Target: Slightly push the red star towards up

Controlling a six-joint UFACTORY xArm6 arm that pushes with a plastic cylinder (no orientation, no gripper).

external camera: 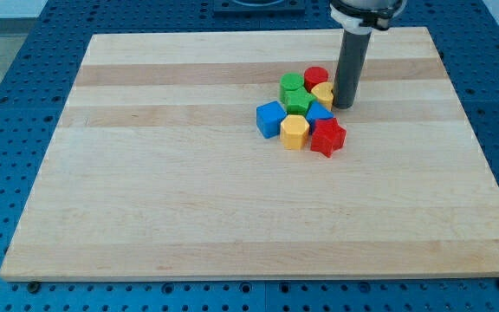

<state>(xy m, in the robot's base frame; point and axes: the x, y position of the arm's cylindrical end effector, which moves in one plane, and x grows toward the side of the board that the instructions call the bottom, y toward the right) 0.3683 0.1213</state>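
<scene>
At the block cluster's right edge | my tip (344, 105) is sitting bare, holding nothing, beside the yellow block (323, 94) | small red star-shaped block (327, 137) is lying below-left of it, toward the view's bottom, so approach needs routing underneath.

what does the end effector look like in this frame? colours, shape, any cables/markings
A straight, smooth cylindrical rod, dark grey to black, ending in my tip with a flat end. At the view's top it joins a wider collar, white with a black band, cut off by the frame edge. No cables or markings are visible.
</scene>
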